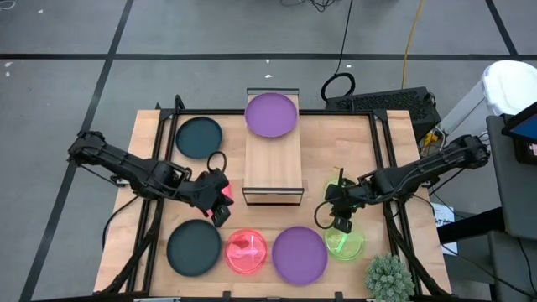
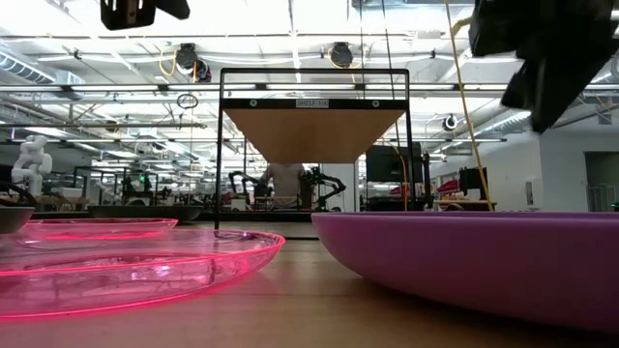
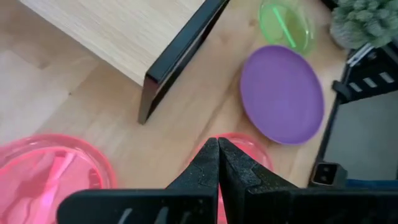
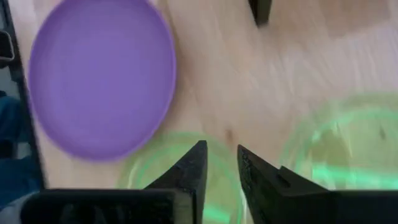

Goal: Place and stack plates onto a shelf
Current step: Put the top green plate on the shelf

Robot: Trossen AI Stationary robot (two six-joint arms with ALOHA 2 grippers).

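With the right gripper (image 1: 341, 225) narrowly parted over a green plate (image 1: 345, 243), its thin rim could be missed; the left gripper (image 1: 220, 205) is shut on nothing.

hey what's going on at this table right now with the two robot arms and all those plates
Two arms are sorting plates onto a small wooden shelf. One purple plate already lies on its top. The left gripper, shut, is empty above a pink plate, just off the shelf's near corner. The right gripper, fingers slightly apart, hovers over a green plate. Two dark plates, another pink plate and another purple plate lie on the table.
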